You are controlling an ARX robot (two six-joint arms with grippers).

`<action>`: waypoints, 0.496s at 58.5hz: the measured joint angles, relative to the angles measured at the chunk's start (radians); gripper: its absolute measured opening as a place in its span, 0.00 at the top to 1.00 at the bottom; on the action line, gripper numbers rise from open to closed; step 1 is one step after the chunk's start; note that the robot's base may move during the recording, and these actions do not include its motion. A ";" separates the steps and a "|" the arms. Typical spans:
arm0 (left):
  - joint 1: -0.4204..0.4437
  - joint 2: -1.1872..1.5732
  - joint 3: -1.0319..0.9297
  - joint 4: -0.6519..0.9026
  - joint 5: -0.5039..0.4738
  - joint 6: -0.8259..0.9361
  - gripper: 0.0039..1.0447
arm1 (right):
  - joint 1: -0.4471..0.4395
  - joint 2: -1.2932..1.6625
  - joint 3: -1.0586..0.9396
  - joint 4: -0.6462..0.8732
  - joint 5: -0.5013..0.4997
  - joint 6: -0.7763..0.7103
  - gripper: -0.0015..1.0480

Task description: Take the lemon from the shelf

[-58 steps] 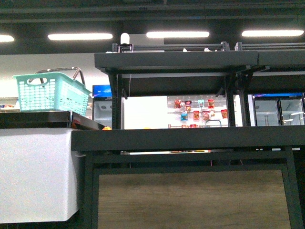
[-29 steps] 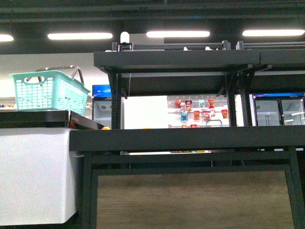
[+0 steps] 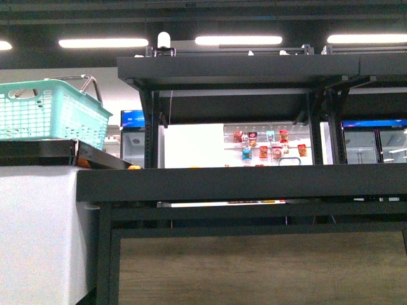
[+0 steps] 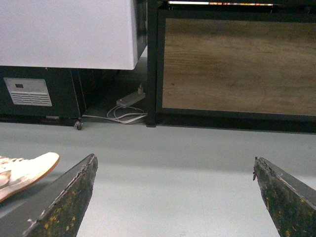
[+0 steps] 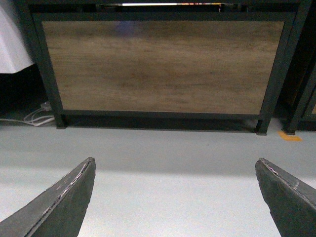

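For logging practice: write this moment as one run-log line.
left gripper: open, empty | right gripper: open, empty | shelf: ahead | lemon: not seen

Glaring ceiling tubes (image 3: 238,40) (dim, backlit foreground)

The shelf (image 3: 254,185) gapes open between 2 decks (image 3: 241,68); uprights (image 3: 147,130) and a teal basket (image 3: 51,117) flank it.

The front view sits low and close, facing the shelf (image 3: 147,127) square on, its eye about level with the middle deck (image 3: 241,184). Both wrist views hang lower, near the floor (image 4: 173,168), tilted down toward the shelf's foot. All three share the wood panel (image 5: 163,64). Front and left wrist also share the white cabinet (image 4: 64,34).
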 joint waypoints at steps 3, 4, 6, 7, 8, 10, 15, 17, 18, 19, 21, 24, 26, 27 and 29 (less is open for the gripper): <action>0.000 0.000 0.000 0.000 0.000 0.000 0.07 | 0.000 0.000 0.000 0.000 -0.001 0.000 0.07; 0.000 0.000 0.000 0.000 0.001 0.000 0.07 | 0.000 0.000 0.000 0.000 0.000 0.000 0.07; 0.000 0.000 0.000 0.000 0.000 0.000 0.07 | 0.000 0.000 0.000 0.000 0.000 0.000 0.07; 0.000 0.000 0.000 0.000 0.000 0.000 0.07 | 0.000 0.000 0.000 0.000 0.000 0.000 0.07; 0.000 0.000 0.000 0.000 0.000 0.000 0.07 | 0.000 0.000 0.000 0.000 0.000 0.000 0.07; 0.000 0.000 0.000 0.000 0.000 0.000 0.07 | 0.000 0.000 0.000 0.000 0.000 0.000 0.07; 0.001 0.000 0.000 0.000 -0.002 0.000 0.07 | 0.000 0.000 0.000 0.000 0.000 0.000 0.07; 0.001 0.000 0.000 0.000 0.001 0.000 0.07 | 0.000 0.000 0.000 0.000 0.000 0.000 0.07; 0.001 0.000 0.000 0.000 0.001 0.000 0.07 | 0.000 0.000 0.000 0.000 0.000 0.000 0.07; 0.000 0.000 0.000 0.000 0.000 0.000 0.07 | 0.000 0.000 0.000 0.000 0.000 0.000 0.07; 0.001 0.000 0.000 0.000 0.000 0.000 0.07 | 0.000 0.000 0.000 0.000 0.000 0.000 0.07; 0.001 0.000 0.000 0.000 0.000 0.000 0.07 | 0.000 0.000 0.000 0.000 0.000 0.000 0.07; 0.001 0.000 0.000 0.000 0.000 0.000 0.07 | 0.000 0.000 0.000 0.000 0.000 0.000 0.07; 0.001 0.000 0.000 0.000 -0.001 0.000 0.07 | 0.000 0.000 0.000 0.000 0.000 0.000 0.07; 0.001 0.000 0.000 0.000 -0.002 0.000 0.07 | 0.000 0.000 0.000 0.000 0.000 0.000 0.07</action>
